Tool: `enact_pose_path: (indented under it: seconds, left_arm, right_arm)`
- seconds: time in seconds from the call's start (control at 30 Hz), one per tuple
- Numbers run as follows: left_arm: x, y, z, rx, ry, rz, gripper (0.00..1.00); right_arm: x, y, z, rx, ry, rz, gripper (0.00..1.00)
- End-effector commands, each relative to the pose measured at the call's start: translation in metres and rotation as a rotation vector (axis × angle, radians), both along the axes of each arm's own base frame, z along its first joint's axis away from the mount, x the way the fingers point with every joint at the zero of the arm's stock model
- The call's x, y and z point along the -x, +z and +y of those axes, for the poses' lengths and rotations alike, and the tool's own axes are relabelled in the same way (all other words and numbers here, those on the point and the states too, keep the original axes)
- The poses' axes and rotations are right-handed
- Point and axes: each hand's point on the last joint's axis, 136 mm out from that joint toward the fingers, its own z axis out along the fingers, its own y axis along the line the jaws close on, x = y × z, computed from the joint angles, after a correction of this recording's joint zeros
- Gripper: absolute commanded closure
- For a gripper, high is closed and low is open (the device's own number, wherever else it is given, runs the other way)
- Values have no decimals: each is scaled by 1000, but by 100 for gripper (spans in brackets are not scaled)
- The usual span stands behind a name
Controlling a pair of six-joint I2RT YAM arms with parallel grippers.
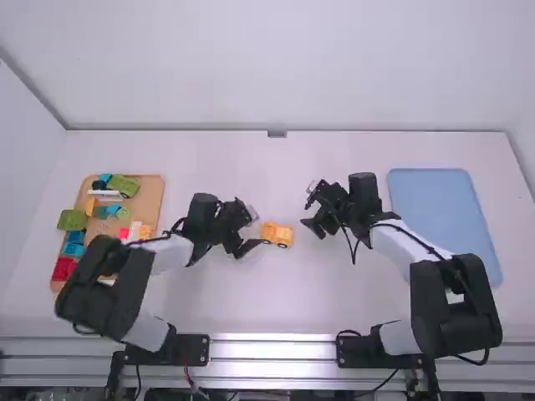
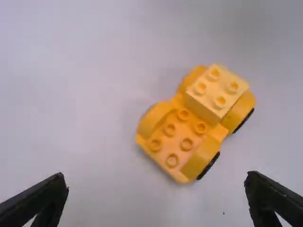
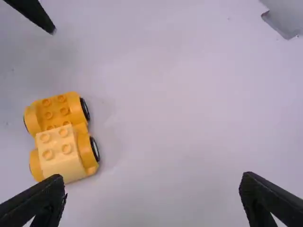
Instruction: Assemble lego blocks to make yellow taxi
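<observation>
An orange-yellow wheeled chassis (image 1: 269, 232) stands on the table between the two grippers. My left gripper (image 1: 248, 227) is just to its left, open and holding nothing; my right gripper (image 1: 309, 207) is open off its right side. In the left wrist view the chassis (image 2: 173, 142) carries a paler yellow block (image 2: 218, 90) across one end, beyond the spread fingers of my left gripper (image 2: 156, 196). The right wrist view has the chassis (image 3: 59, 111) and pale block (image 3: 59, 151) up and left of my empty right gripper (image 3: 151, 196).
A wooden tray (image 1: 150, 196) with green, blue, red, white and orange pieces lies at the far left, partly behind the left arm. On the right is a blue mat or tray (image 1: 430, 200), beside the right arm.
</observation>
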Motion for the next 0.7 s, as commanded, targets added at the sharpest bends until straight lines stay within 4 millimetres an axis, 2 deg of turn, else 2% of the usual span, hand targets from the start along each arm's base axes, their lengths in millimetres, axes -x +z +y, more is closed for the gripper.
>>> enact_pose_path:
  seconds: [0.0,0.03,0.13,0.17,0.2,0.23,0.27,0.3,0.4,0.5,0.67]
  left_arm:
    - [-8,23,23,-16,157,-10,1]
    - [-4,35,29,-25,183,-14,1]
    - [2,53,46,-79,252,-51,1]
    - [4,62,60,-124,314,-75,1]
    - [4,63,62,-129,321,-77,1]
    - [6,68,73,-147,386,-82,1]
    - [4,77,90,-129,532,-81,1]
    - [2,90,115,-52,769,-72,1]
    - [9,109,158,41,1103,-102,1]
    - [21,122,178,59,1220,-125,1]
    - [40,143,195,108,1336,-67,1]
  right_arm:
    - [-2,11,0,-14,-2,-36,2]
    - [-4,13,1,-17,-2,-49,2]
    - [-7,17,1,-21,-1,-70,2]
    - [-9,18,1,-23,-2,-80,2]
    - [-9,19,1,-24,-2,-81,2]
    - [-10,20,2,-25,-1,-88,2]
    - [-11,21,2,-26,-1,-94,2]
    - [-12,23,2,-30,-4,-103,2]
    - [-16,27,4,-54,-23,-106,2]
    - [-18,30,4,-65,-33,-111,2]
    - [-21,33,4,-69,-34,-128,2]
